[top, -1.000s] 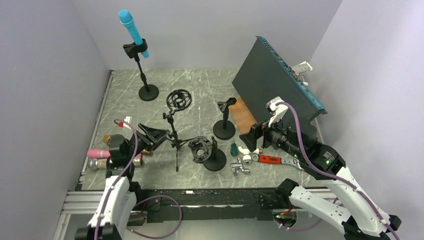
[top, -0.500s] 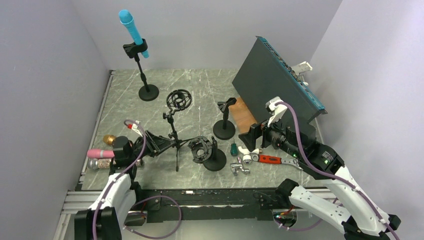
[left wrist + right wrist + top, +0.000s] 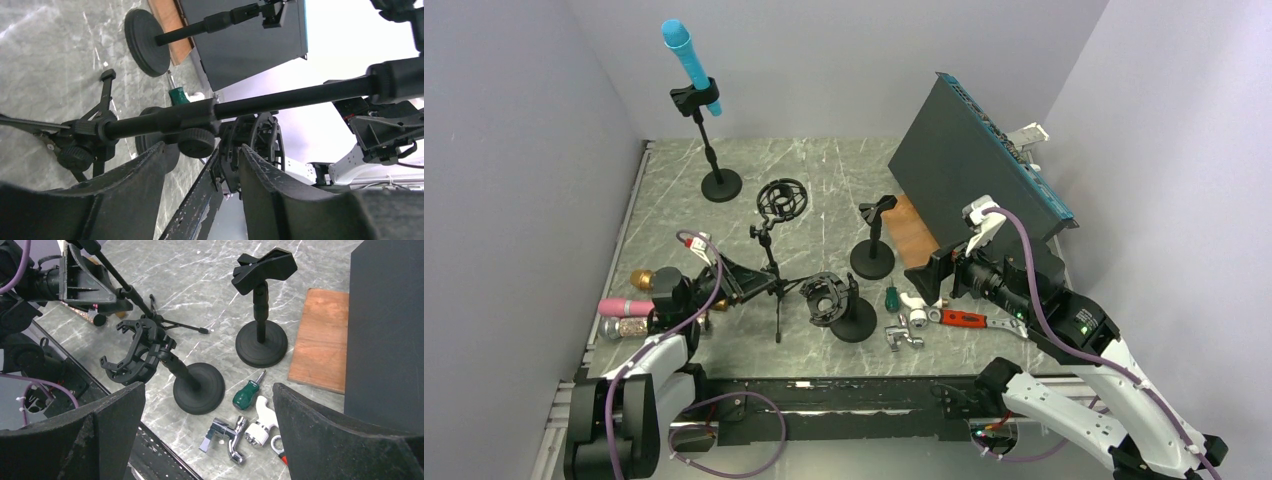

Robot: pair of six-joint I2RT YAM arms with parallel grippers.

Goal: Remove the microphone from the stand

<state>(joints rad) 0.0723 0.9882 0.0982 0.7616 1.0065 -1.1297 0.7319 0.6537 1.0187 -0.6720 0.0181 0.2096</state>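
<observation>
The blue microphone (image 3: 686, 55) sits tilted in the clip of a tall black stand (image 3: 721, 184) at the back left, far from both grippers. My left gripper (image 3: 742, 280) is open and low over the table, at the black tripod stand (image 3: 774, 290). In the left wrist view the gripper (image 3: 202, 150) has its fingers apart, with the tripod's pole (image 3: 280, 100) and its knob just past the tips. My right gripper (image 3: 924, 280) is open and empty; in the right wrist view it (image 3: 209, 387) hovers above the tools.
Pink (image 3: 622, 306), gold (image 3: 646, 278) and silvery (image 3: 624, 327) microphones lie at the left edge. A low shock-mount stand (image 3: 839, 305), an empty clip stand (image 3: 873, 255), a screwdriver (image 3: 248, 392), a chrome tap (image 3: 227, 437) and a wrench (image 3: 964, 319) lie mid-table. A dark panel (image 3: 969, 160) leans at the right.
My left gripper has shifted only a little, at the tripod stand. The right arm has barely moved. The blue microphone has not moved.
</observation>
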